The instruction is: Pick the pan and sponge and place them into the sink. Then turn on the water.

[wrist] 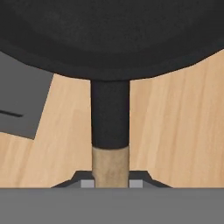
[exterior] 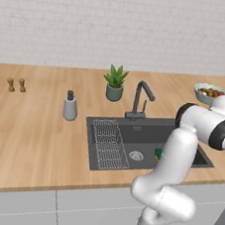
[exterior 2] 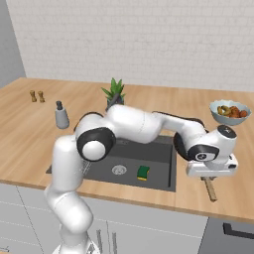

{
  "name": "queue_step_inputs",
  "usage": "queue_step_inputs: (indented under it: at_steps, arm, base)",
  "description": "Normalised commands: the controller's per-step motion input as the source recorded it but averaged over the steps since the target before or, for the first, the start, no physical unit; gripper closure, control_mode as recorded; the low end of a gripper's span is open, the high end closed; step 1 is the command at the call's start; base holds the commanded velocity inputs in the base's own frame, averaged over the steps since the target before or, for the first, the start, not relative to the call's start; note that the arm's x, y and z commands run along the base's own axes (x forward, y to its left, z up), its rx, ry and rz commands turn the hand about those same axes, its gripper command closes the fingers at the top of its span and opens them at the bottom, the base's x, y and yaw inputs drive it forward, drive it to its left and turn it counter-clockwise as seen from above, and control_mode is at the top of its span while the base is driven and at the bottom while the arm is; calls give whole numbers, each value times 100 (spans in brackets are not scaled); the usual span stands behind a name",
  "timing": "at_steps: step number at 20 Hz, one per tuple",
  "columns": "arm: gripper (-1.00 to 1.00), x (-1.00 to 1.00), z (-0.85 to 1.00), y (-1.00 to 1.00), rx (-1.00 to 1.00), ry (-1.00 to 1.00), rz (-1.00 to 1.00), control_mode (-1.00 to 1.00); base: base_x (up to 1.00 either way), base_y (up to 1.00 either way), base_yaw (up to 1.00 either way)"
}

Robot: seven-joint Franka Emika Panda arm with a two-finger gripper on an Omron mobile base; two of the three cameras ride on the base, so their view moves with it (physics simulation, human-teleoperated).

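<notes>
Down in the sink (exterior: 147, 133) the sponge (exterior 2: 143, 172) already lies on the basin floor, right of the drain, so that part looks done. Left to do: the pan (wrist: 109, 35), which sits on the worktop (exterior: 33, 124) to the right of the sink, and the water, since nothing runs from the faucet (exterior: 141, 99). The tool (wrist: 111, 183) is clamped on the pan's handle, its wooden end between the tips, apparently ready to lift.

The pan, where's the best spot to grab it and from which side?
By the handle, at its wooden end, coming in straight down from above. It is a narrow straight bar the pincer can straddle, unlike the wide round body. The pincer is shut on it there.
</notes>
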Motion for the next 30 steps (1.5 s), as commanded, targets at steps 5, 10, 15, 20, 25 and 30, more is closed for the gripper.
queue_step_inputs:
  at_steps: [5, 10, 15, 20, 25, 30]
  arm:
    - [100, 1, 0, 71, -3, 0, 8, -100]
    - [100, 22, 0, 64, -4, 0, 9, -100]
    - [100, 31, 1, 29, 0, 0, 13, -100]
    - [100, 33, 3, 14, -1, 12, 16, -100]
    - [100, 40, 0, 21, -1, 5, 18, -100]
    - [100, 39, 0, 12, 0, 0, 19, -100]
  base:
    - [0, 0, 0]
    - [0, 0, 0]
    - [0, 0, 0]
    - [0, 0, 0]
    - [0, 0, 0]
    - [0, 0, 0]
